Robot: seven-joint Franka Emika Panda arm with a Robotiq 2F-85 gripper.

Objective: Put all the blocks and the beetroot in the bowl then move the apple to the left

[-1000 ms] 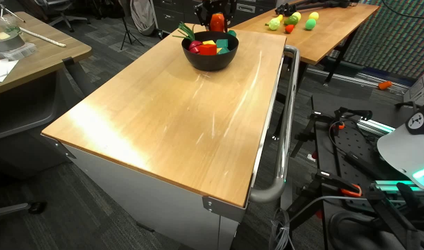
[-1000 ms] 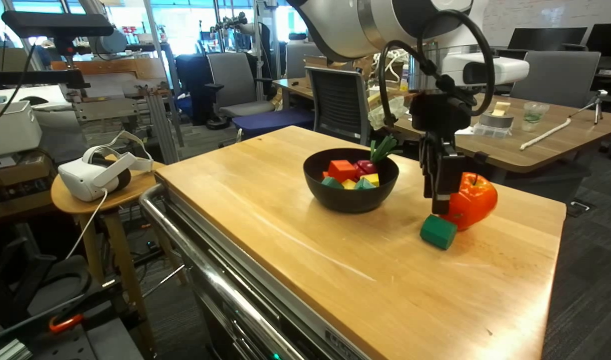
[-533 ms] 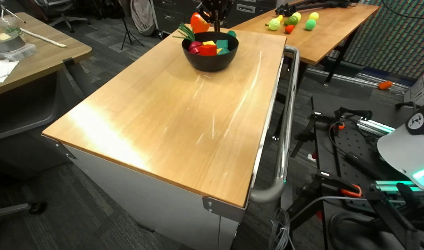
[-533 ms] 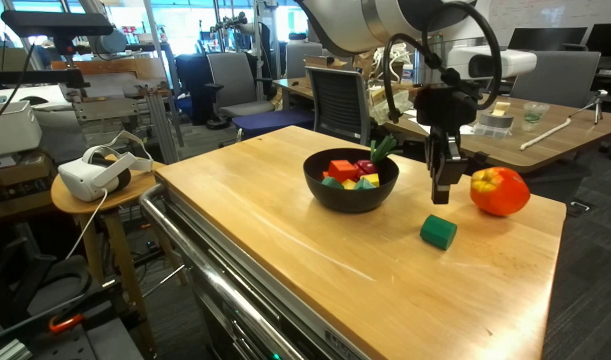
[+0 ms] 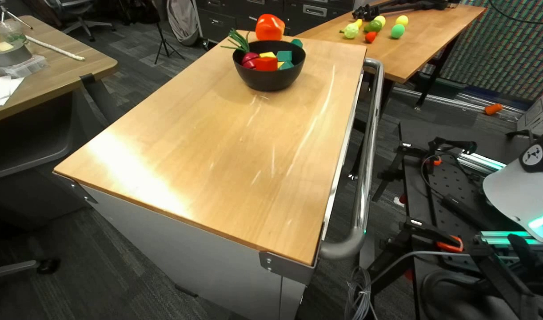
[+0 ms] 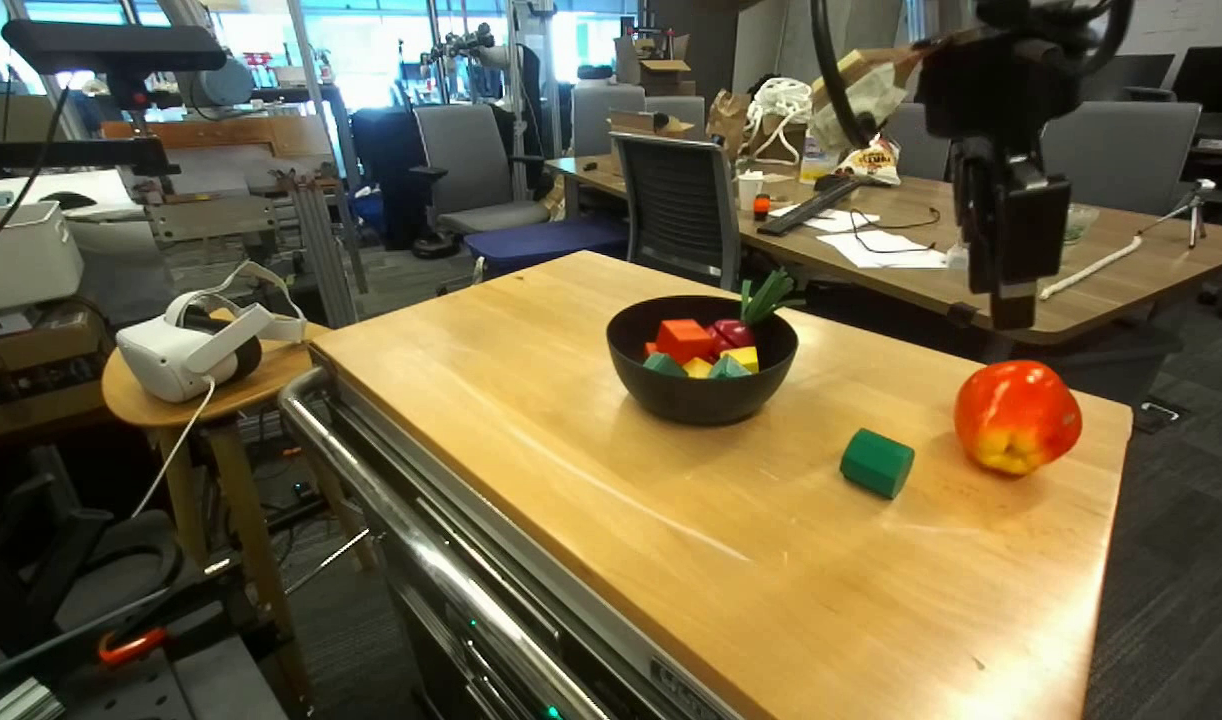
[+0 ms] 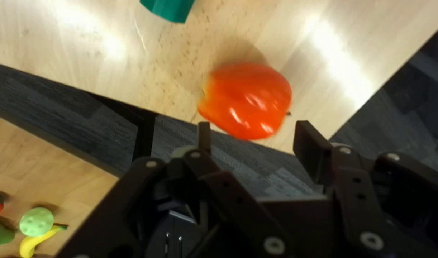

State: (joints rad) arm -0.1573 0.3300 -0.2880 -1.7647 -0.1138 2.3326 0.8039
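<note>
In both exterior views the round, matte black bowl (image 6: pixel 706 402) stands on the pale wooden bench (image 6: pixel 571 450), holding the small, dark-red, round beetroot (image 5: pixel 249 58) with long green leaves, and a heap of angular red-orange, yellow and green blocks (image 6: pixel 683 341). One dark-green, many-sided block (image 6: pixel 877 464) lies loose outside, touching neither the bowl nor the glossy, orange-red toy apple (image 6: pixel 1018 417). The apple rests on its side near the bench's edge.

The black, two-fingered hand (image 7: pixel 253 138) hangs above the apple and apart from it, its fingers spread wide with nothing pinched; in the wrist view the apple shows beyond the fingertips.

I judge the filling of the bowl to be one block short, while the hand's place suggests that the apple step is in hand, ahead of its turn. If the apple is the aim, the next move calls for centring over it and coming down with a finger on either side; it looks nearly as broad as the gap, and a bump could roll it towards the edge. If the task's order is kept, the loose block comes first: shift across, grip its flat sides, lift above the bowl's rim and let go over the heap.
</note>
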